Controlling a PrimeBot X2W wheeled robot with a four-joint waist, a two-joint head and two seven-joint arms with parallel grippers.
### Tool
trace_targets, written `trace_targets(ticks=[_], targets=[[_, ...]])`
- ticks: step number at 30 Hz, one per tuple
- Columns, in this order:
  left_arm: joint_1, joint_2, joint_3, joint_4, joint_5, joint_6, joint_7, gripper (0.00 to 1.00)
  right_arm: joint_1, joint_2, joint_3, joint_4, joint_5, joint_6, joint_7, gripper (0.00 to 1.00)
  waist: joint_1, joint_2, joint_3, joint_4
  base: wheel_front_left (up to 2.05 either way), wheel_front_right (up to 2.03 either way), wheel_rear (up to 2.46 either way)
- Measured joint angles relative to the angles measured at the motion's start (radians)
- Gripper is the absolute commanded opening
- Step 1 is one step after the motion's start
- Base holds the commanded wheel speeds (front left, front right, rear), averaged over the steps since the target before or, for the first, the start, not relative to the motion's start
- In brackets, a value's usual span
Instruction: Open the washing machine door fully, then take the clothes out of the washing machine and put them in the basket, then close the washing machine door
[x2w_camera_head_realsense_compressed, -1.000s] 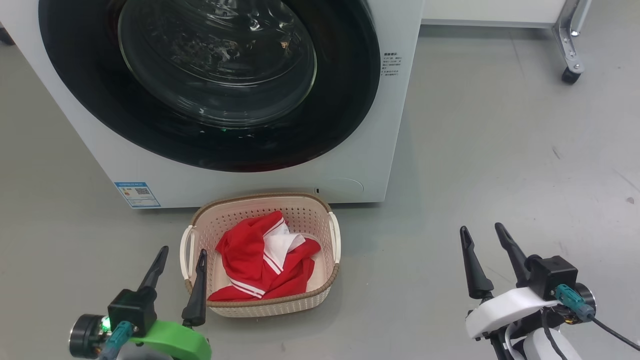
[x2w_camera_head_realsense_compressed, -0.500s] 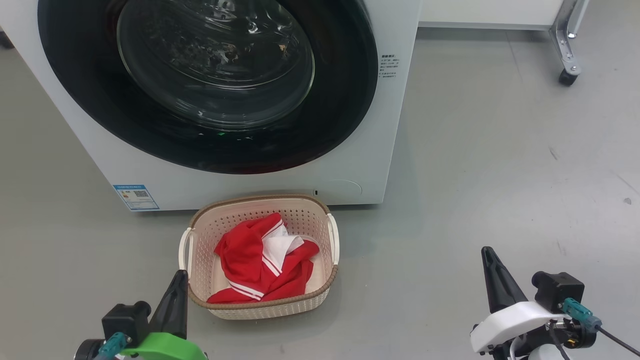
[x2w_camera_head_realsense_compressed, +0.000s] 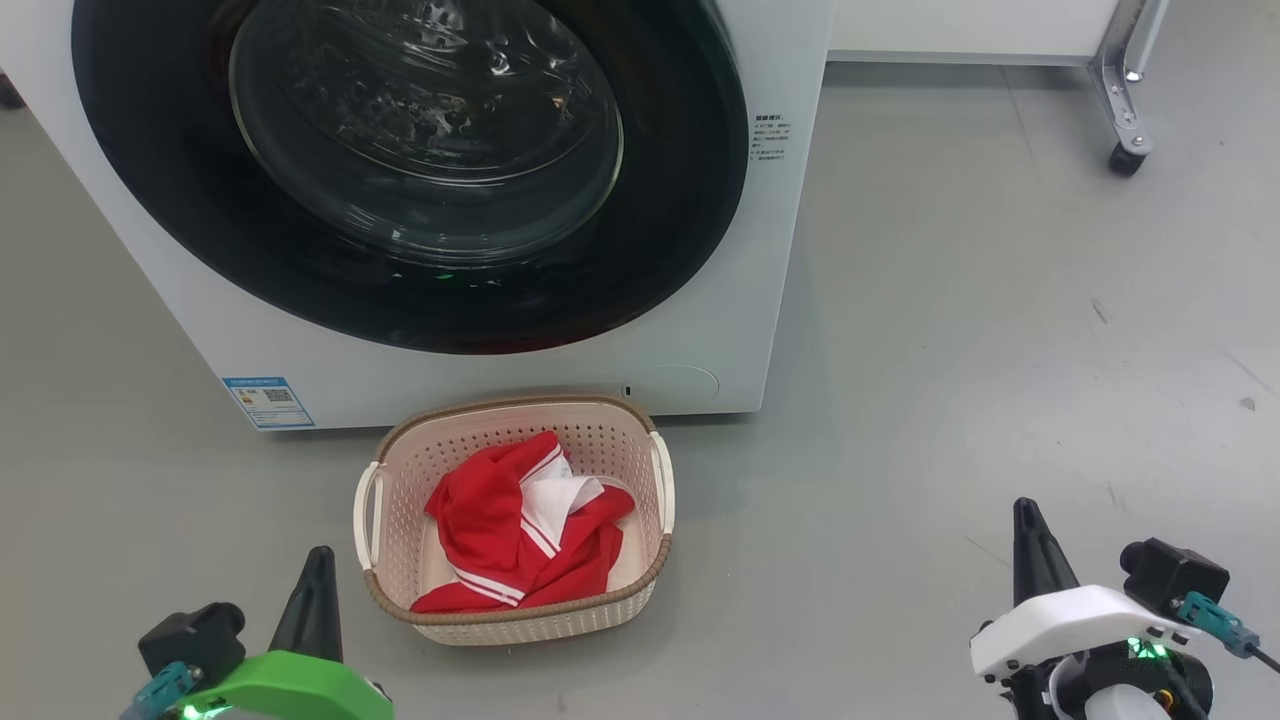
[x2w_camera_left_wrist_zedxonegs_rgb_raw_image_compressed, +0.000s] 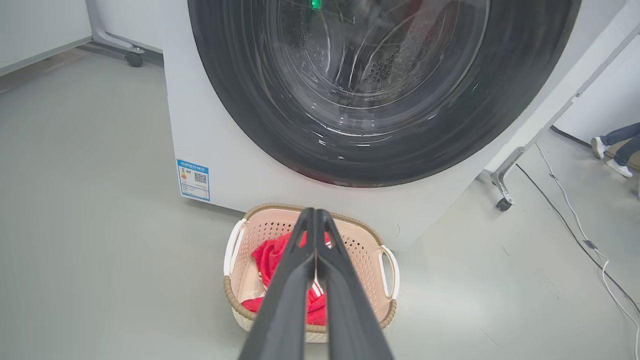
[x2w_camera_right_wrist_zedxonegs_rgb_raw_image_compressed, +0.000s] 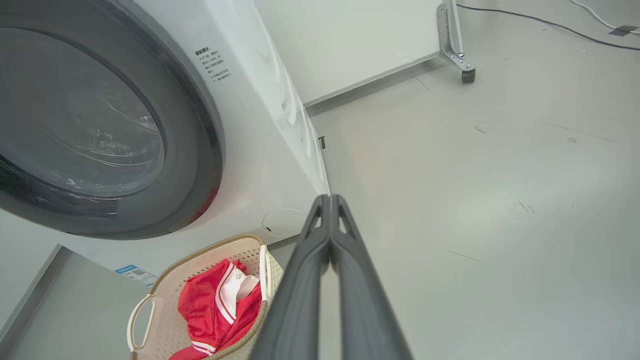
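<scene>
Both jaws: were closed tip to tip, nothing held.
left gripper (x2w_camera_head_realsense_compressed: 320, 560): sat low left, near the basket's left handle, not touching.
washing machine (x2w_camera_head_realsense_compressed: 480, 385): stood behind the basket; door (x2w_camera_head_realsense_compressed: 680, 250) looked shut against the front.
basket (x2w_camera_head_realsense_compressed: 520, 625): sat on floor (x2w_camera_head_realsense_compressed: 950, 350), just before the machine.
clothes (x2w_camera_head_realsense_compressed: 490, 520): red-white, lay bunched inside basket.
right gripper (x2w_camera_head_realsense_compressed: 1028, 515): sat low right, well apart from basket.

Grey floor (x2w_camera_head_realsense_compressed: 950, 330) carries washing machine (x2w_camera_head_realsense_compressed: 760, 300); basket (x2w_camera_head_realsense_compressed: 610, 440) just before it.
</scene>
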Motion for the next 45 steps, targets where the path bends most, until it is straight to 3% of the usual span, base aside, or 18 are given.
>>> trace_targets(ticks=[45], targets=[[-0.025, -0.008, 0.130, 0.000, -0.584, -0.061, 0.146, 0.00, -0.022, 0.003, -0.137, -0.023, 0.587, 0.044, 0.161, 0.00, 0.0000, 0.0000, -0.027, -0.023, 0.00, 0.00, 0.00]])
